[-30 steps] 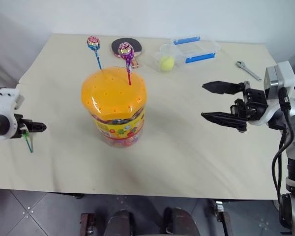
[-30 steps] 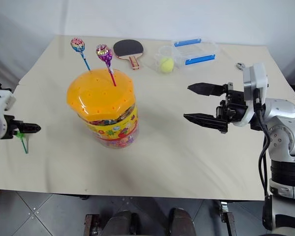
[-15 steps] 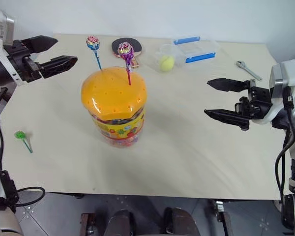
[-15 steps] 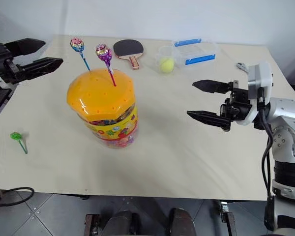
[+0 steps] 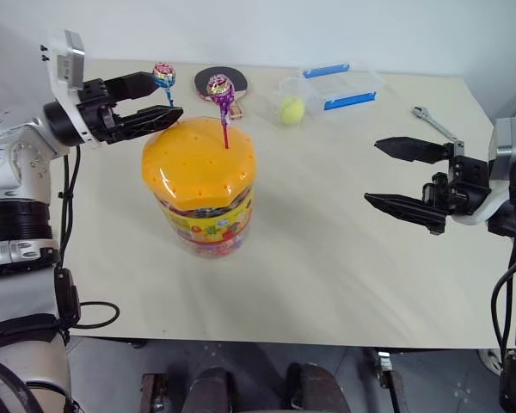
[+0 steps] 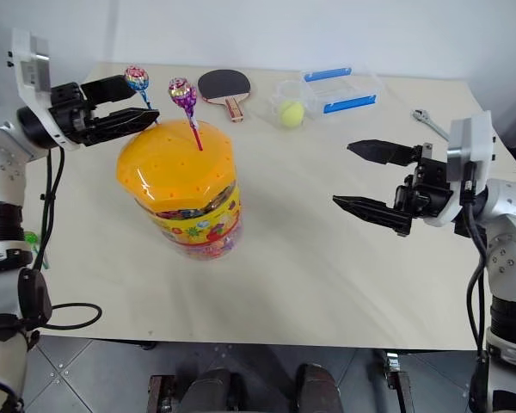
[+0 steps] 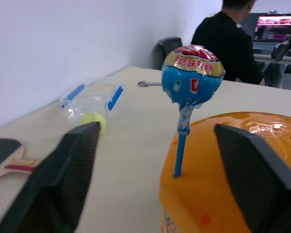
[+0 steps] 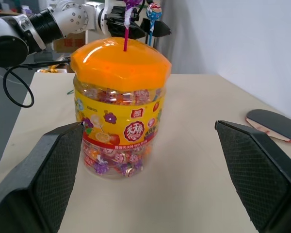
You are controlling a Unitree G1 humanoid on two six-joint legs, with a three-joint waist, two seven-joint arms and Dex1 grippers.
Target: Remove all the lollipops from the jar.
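Note:
The jar, a clear tub with a domed orange lid, stands left of the table's middle. Two lollipops stick up from the lid: a blue one at the far left and a purple-red one beside it. My left gripper is open, its fingers on either side of the blue lollipop's stick without touching it. Out to the right of the jar, my right gripper is open wide and holds nothing.
At the table's far edge lie a table-tennis paddle, a clear box with blue clips and a yellow-green ball. A wrench lies far right. A person sits at a desk beyond the table.
My left arm rose from the table's left edge and swung right to the blue lollipop, its fingers spreading a little. The right gripper stayed put and open.

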